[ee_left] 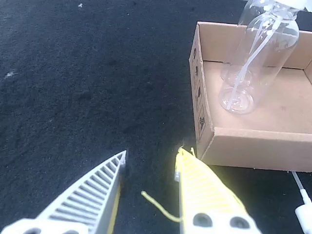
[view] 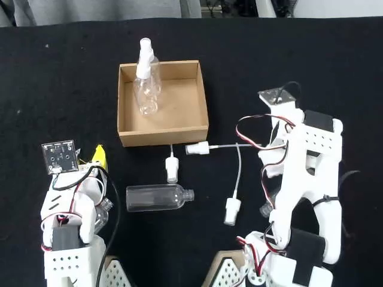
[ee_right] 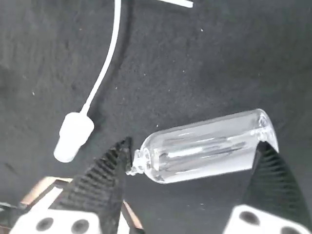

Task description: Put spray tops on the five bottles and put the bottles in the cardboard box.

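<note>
The cardboard box (view: 163, 133) (ee_left: 253, 146) holds clear bottles (view: 146, 89) (ee_left: 258, 39) fitted with white spray tops, leaning at its far left corner. An uncapped bottle (view: 158, 197) lies on its side in front of the box. Three loose spray tops (view: 172, 168) (view: 197, 148) (view: 232, 210) lie nearby. My right gripper (ee_right: 193, 145) is open and low over another lying bottle (ee_right: 209, 146), one finger at each end of it; a spray top (ee_right: 73, 136) lies beside it. My left gripper (ee_left: 151, 155) (view: 93, 160) is open with nothing between its fingers, just left of the box's near corner.
Another clear bottle (view: 103, 210) lies partly hidden beneath the left arm. The black tabletop (view: 60, 89) is bare to the left of the box. The right arm's white body (view: 305, 179) covers the table's right front.
</note>
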`<state>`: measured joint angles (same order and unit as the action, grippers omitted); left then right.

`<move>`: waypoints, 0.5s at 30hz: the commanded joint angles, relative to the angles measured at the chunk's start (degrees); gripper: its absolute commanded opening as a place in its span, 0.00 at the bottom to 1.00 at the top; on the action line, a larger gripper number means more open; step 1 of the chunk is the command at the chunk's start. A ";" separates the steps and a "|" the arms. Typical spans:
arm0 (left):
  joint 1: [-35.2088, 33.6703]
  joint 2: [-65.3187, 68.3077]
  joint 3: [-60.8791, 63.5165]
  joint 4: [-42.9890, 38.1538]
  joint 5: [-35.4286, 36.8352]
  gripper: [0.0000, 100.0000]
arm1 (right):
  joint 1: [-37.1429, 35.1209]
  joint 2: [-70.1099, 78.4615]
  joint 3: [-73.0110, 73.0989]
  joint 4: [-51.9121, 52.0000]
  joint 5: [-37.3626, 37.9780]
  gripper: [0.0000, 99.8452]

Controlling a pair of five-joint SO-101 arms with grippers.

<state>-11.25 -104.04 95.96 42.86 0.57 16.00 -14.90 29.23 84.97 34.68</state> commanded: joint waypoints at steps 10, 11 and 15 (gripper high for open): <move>-0.22 -0.44 1.45 0.00 0.18 0.16 | 2.11 -3.47 -0.66 2.81 11.43 0.33; -0.22 -0.44 1.45 0.00 0.18 0.16 | 2.11 -3.47 -0.75 2.90 11.43 0.33; -0.22 -0.44 1.45 0.00 0.18 0.16 | 2.11 -3.38 -0.48 2.99 12.40 0.33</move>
<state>-11.25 -104.04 95.96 42.86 0.57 16.00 -14.90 29.23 87.43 45.14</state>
